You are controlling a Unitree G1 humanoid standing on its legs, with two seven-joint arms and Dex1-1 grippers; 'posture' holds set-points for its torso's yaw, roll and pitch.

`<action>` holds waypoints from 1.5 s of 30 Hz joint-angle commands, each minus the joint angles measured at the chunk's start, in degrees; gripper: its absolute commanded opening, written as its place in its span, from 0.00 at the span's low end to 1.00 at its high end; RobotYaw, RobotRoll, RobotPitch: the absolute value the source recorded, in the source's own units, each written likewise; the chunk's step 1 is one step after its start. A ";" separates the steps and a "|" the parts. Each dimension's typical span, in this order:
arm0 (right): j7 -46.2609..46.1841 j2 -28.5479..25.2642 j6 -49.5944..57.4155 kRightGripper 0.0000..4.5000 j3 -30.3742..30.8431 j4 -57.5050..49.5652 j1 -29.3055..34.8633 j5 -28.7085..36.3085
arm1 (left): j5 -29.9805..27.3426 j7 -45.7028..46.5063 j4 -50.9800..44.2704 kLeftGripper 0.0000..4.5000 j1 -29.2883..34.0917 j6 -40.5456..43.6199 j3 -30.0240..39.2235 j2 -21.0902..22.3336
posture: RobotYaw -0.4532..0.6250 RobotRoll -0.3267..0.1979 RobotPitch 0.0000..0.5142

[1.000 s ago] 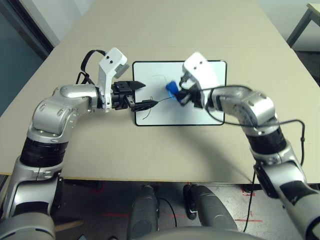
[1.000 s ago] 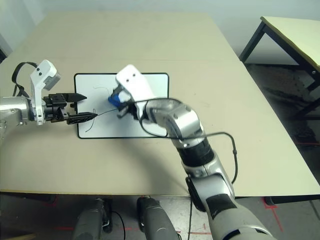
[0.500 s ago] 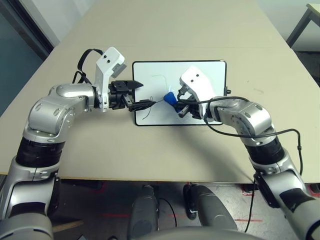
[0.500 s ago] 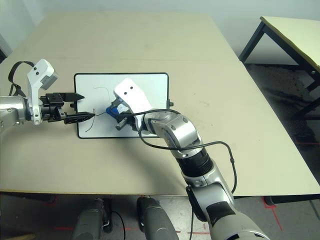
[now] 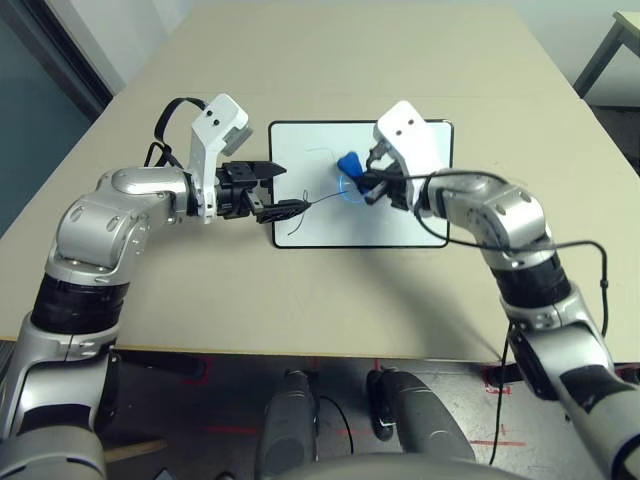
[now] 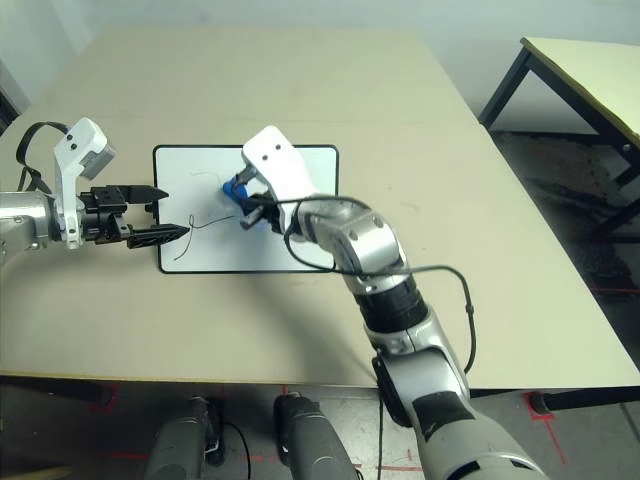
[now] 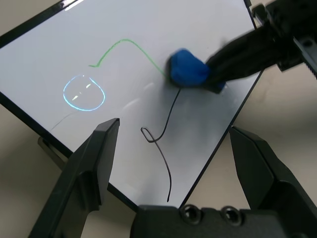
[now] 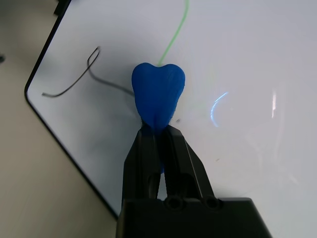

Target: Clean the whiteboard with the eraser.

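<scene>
**Eraser pinched in your right tool, over the whiteboard's marks**

You have the eraser (image 8: 158, 96) squeezed between the two black fingers of your right tool (image 8: 159, 130), which are closed tight on it so that the blue block bulges out past the fingertips. In the right wrist view its blue tip sits where a thin green line and a dark scribble (image 8: 74, 79) come together on the board; whether it presses on the surface or hangs just above it, you cannot tell.

The whiteboard (image 5: 395, 215) lies flat on the tabletop (image 5: 300, 290), its long side running across in front of you, and the eraser is over its middle part, slightly toward your left. The dark scribble runs from the eraser down toward the board's near left corner.

Your left tool (image 7: 173, 163) hovers at the board's left short edge, its fingers spread wide with nothing between them. In the left wrist view the board's near left corner and the end of the dark scribble lie between those fingers, with the eraser and the right tool's fingers beyond. The two tools are near each other but apart.
</scene>
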 commanded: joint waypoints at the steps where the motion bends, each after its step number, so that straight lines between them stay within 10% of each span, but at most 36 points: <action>1: 0.21 -0.42 0.79 0.01 0.80 0.58 0.75 -0.49 | -0.26 -0.23 0.34 1.00 -0.24 -0.10 0.15 0.26 | 0.33 0.62 0.33; 8: -0.30 -1.58 -8.25 0.01 -3.10 12.81 -6.09 -3.34 | -0.22 -0.33 0.53 1.00 -0.68 -0.11 0.03 0.31 | 0.33 0.62 0.33; 19: 0.81 -0.08 -1.26 0.01 1.01 1.19 2.33 -2.03 | -0.02 -0.35 0.96 1.00 -1.10 -0.25 0.15 0.57 | 0.33 0.62 0.33; 45: 2.31 4.07 -7.03 0.01 2.94 8.08 -3.41 -4.53 | 1.29 -1.17 4.04 1.00 0.42 -1.74 3.23 7.31 | 0.36 0.62 0.34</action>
